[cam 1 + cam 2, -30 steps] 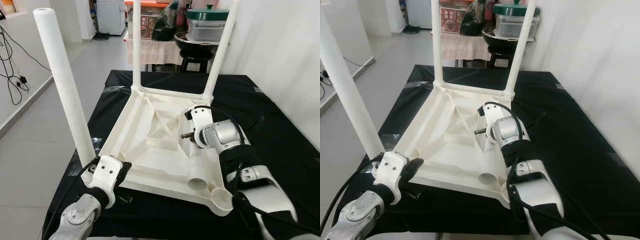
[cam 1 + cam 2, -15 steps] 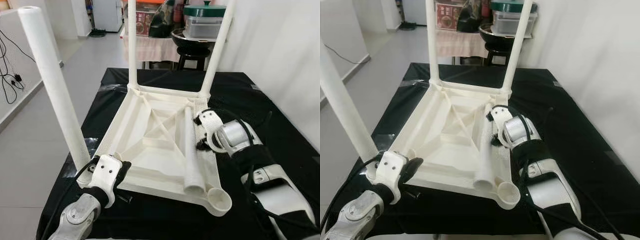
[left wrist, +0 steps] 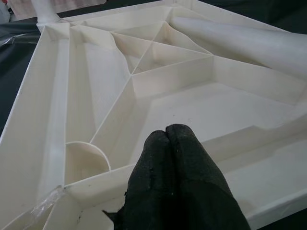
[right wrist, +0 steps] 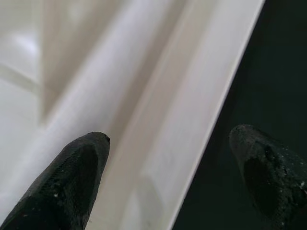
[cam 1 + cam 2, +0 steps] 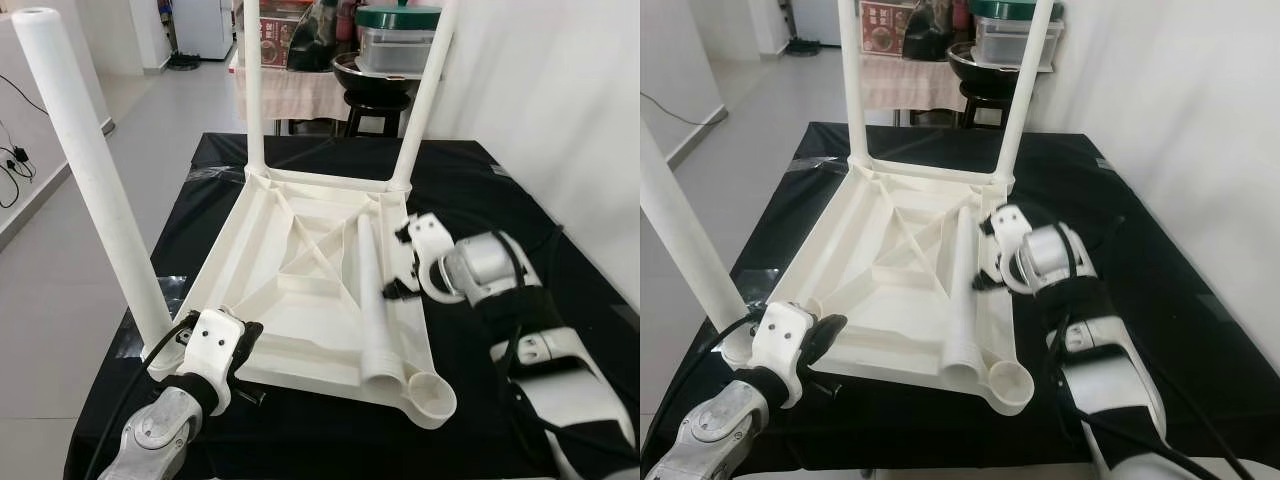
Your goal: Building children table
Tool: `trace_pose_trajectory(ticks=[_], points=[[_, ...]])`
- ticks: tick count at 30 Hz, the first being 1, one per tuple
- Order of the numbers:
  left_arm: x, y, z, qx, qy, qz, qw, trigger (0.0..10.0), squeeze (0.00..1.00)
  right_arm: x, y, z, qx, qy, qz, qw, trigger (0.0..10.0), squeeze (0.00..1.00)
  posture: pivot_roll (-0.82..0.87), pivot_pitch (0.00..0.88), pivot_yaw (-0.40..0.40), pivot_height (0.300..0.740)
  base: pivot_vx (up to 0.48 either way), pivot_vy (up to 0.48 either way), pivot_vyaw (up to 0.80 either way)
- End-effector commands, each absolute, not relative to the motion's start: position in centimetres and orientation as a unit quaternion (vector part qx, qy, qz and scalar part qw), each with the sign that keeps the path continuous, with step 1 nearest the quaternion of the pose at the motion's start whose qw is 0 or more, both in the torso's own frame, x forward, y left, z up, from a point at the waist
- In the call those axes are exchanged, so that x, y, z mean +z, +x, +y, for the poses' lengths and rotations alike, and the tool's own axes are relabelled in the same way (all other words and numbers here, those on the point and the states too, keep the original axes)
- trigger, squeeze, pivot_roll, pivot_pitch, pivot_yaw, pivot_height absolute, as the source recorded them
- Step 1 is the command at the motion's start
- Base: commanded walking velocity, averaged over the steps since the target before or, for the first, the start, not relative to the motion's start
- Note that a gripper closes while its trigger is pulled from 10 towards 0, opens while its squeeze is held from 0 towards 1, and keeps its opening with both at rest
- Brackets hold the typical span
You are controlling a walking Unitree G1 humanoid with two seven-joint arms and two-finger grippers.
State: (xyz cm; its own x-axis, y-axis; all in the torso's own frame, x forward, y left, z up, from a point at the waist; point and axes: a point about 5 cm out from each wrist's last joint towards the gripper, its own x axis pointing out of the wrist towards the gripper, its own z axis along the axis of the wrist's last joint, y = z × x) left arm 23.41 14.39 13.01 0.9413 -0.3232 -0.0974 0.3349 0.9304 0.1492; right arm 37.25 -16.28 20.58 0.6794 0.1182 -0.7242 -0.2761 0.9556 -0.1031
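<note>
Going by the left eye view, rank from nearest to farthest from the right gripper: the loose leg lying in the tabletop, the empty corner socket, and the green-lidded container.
From the right gripper:
1. Loose leg, lying right beside its fingers.
2. Empty corner socket, at the tabletop's near right corner.
3. Green-lidded container, on the stand far behind the table.

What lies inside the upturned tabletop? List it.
Inside the upturned tabletop: crossing ribs and one loose white leg lying along its right edge. The empty corner socket shows; anything beneath the leg is covered.

Bright, even indoor light; soft shadows.
</note>
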Motion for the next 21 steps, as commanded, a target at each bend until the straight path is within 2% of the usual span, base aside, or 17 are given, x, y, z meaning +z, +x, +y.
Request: trace_pose_trajectory(ticks=[1, 2, 8, 10, 11, 13, 15, 17, 21], points=[[13.0, 23.3, 14.3, -0.169, 0.078, 0.038, 0.982, 10.0, 0.00, 21.3, 37.0, -16.1, 0.126, -0.087, 0.388, 0.909, 10.0, 0.69, -0.12, 0.000, -0.099, 0.740, 0.000, 0.000, 0.00], [12.9, 23.3, 14.3, -0.169, 0.077, 0.038, 0.982, 10.0, 0.00, 22.0, 36.6, -15.8, 0.138, -0.080, 0.400, 0.903, 10.0, 0.01, -0.12, 0.000, -0.101, 0.740, 0.000, 0.000, 0.00], [12.9, 23.3, 14.2, -0.170, 0.076, 0.039, 0.982, 10.0, 0.00, 23.8, 35.5, -15.6, 0.157, -0.074, 0.423, 0.890, 10.0, 0.00, -0.13, 0.000, -0.101, 0.740, 0.000, 0.000, 0.00], [12.8, 23.3, 14.1, -0.171, 0.075, 0.040, 0.982, 10.0, 0.00, 23.0, 34.2, -15.0, 0.182, -0.086, 0.455, 0.867, 10.0, 0.00, -0.13, 0.000, -0.103, 0.740, 0.000, 0.000, 0.00], [12.8, 23.3, 14.1, -0.171, 0.075, 0.040, 0.982, 10.0, 0.00, 23.0, 34.2, -15.0, 0.182, -0.086, 0.455, 0.867, 10.0, 0.00, -0.13, 0.000, -0.103, 0.740, 0.000, 0.000, 0.00], [12.7, 23.4, 14.1, -0.171, 0.075, 0.041, 0.982, 10.0, 0.00, 20.8, 33.3, -14.2, 0.200, -0.089, 0.486, 0.846, 10.0, 0.00, -0.13, 0.000, -0.108, 0.740, 0.000, 0.000, 0.00], [12.7, 23.4, 14.1, -0.171, 0.075, 0.041, 0.982, 10.0, 0.00, 20.8, 33.3, -14.2, 0.200, -0.089, 0.486, 0.846, 10.0, 0.00, -0.13, 0.000, -0.108, 0.740, 0.000, 0.000, 0.00], [12.7, 23.4, 14.0, -0.171, 0.074, 0.041, 0.982, 10.0, 0.00, 18.8, 32.7, -14.0, 0.199, -0.088, 0.511, 0.831, 10.0, 0.00, -0.13, 0.000, -0.110, 0.740, 0.000, 0.000, 0.00], [12.7, 23.3, 14.0, -0.171, 0.074, 0.041, 0.982, 10.0, 0.00, 17.4, 32.3, -14.2, 0.188, -0.097, 0.529, 0.822, 10.0, 0.00, -0.13, 0.000, -0.114, 0.740, 0.000, 0.000, 0.00]])
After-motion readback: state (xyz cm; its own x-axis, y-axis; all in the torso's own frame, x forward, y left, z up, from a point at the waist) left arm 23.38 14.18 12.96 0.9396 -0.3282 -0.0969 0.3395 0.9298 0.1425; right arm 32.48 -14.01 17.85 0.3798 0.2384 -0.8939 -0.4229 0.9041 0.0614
